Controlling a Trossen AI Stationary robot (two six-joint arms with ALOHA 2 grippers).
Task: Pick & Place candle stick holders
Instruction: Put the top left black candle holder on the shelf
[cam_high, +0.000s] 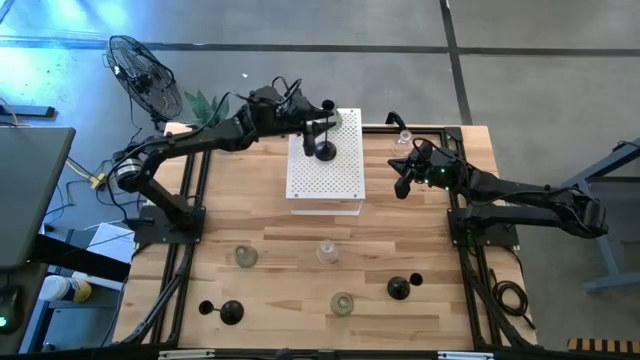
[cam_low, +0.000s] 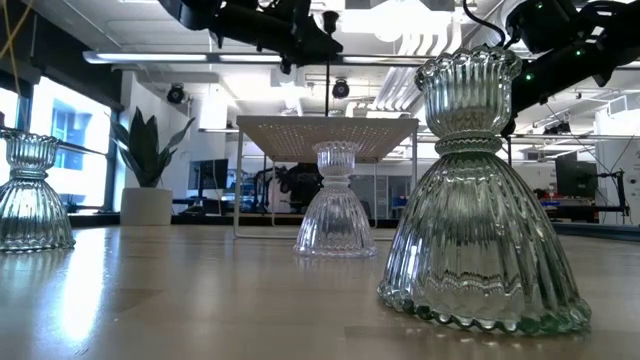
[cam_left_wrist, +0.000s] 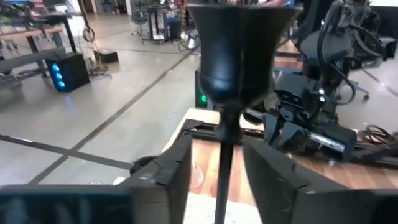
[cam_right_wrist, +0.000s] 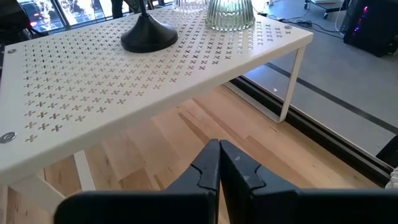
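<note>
A black candle stick holder (cam_high: 325, 150) stands upright by its round base on the white perforated box (cam_high: 325, 175) at the table's far middle. My left gripper (cam_left_wrist: 216, 163) reaches in level from the left and is open. Its fingers stand on either side of the holder's thin stem (cam_left_wrist: 224, 155), with a gap showing on each side. The right wrist view shows the holder's base (cam_right_wrist: 148, 36) and a glass holder (cam_right_wrist: 230, 14) on the box top. My right gripper (cam_right_wrist: 219, 163) waits shut above the table, right of the box (cam_high: 405, 182).
Loose on the near half of the table stand glass holders (cam_high: 246, 256) (cam_high: 327, 250) (cam_high: 342, 302) and black ones (cam_high: 398, 288) (cam_high: 230, 312). A potted plant (cam_high: 205, 105) and a fan (cam_high: 145, 75) are beyond the far left corner. The low view shows glass holders up close (cam_low: 485, 200).
</note>
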